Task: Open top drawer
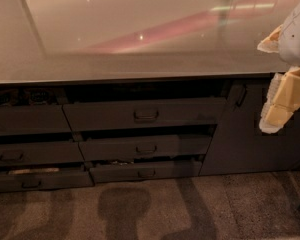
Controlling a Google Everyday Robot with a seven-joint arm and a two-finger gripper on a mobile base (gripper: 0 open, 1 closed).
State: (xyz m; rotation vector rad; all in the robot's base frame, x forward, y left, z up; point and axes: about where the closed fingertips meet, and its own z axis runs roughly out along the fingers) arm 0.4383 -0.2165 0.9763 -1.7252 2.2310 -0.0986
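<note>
Leftward, well apart from the gripper (276,115), narrower drawers (27,121) are stacked; nearer it, the top drawer (105,116) is set beneath the countertop (140,59), its loop handle (146,115) centred, presumably so that one pull draws it straight. The cabinet door (240,134) stands just beside the gripper, which is held clear of the handle, nothing grasped yet. The door is closed, the gripper open.
</note>
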